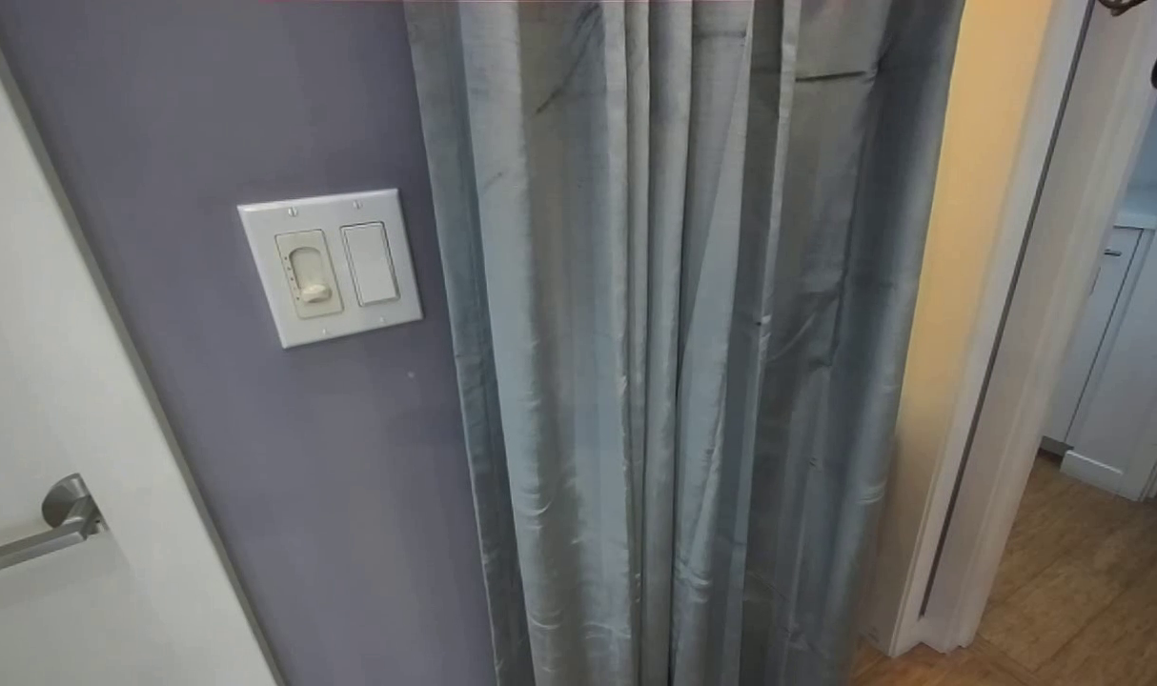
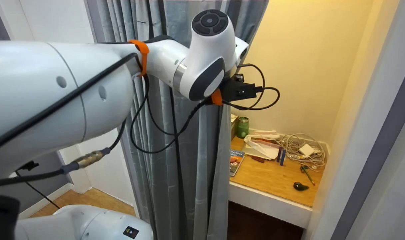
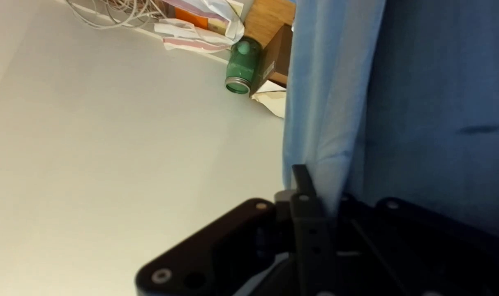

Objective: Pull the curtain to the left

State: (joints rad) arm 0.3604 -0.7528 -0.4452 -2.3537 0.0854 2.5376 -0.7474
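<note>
The grey-blue pleated curtain (image 1: pixel 578 343) (image 2: pixel 197 163) hangs in tall vertical folds in both exterior views, and it also shows behind the arm. In the wrist view its edge, lit pale blue (image 3: pixel 331 102), runs down between the fingers of my gripper (image 3: pixel 321 191). The dark fingers are close together, shut on a fold of the curtain near its free edge. In an exterior view the wrist and its black camera mount (image 2: pixel 237 90) are at the curtain's right edge, high up. The fingertips are hidden there.
Right of the curtain is an alcove with a wooden shelf (image 2: pixel 269 180) holding a green jar (image 2: pixel 243 128), papers and tangled white cables (image 2: pixel 306 150). A white switch plate (image 1: pixel 331 267) is on the purple-grey wall. Black cables (image 2: pixel 155 151) loop below the arm.
</note>
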